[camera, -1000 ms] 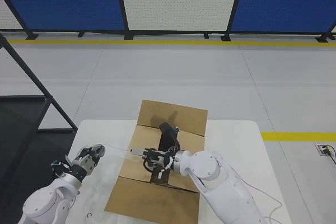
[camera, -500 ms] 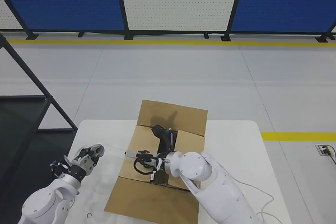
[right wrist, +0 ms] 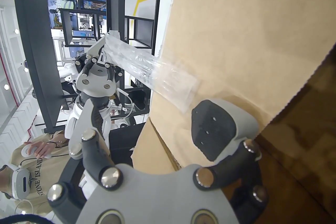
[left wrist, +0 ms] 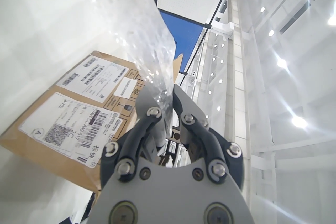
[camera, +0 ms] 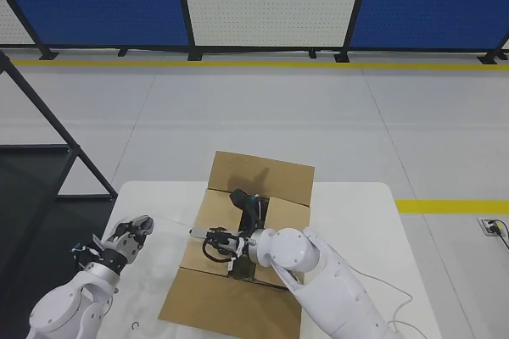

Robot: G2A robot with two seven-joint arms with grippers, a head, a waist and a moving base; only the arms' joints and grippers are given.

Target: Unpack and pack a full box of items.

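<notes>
An open cardboard box stands mid-table, its labelled side facing the left arm. A strip of clear tape runs from the box's left flap out to my left gripper. That gripper is shut on the tape's free end and sits left of the box. The right wrist view shows the same pinch on the tape. My right gripper is open and above the flap, its black pad on the inner side.
A black metal rack stands left of the white table. A dark item lies inside the box. A small black ring rests on the table near the front edge.
My right gripper has shifted slightly left over the left flap. The left gripper has drawn slightly left, away from the box, with the tape in it.
</notes>
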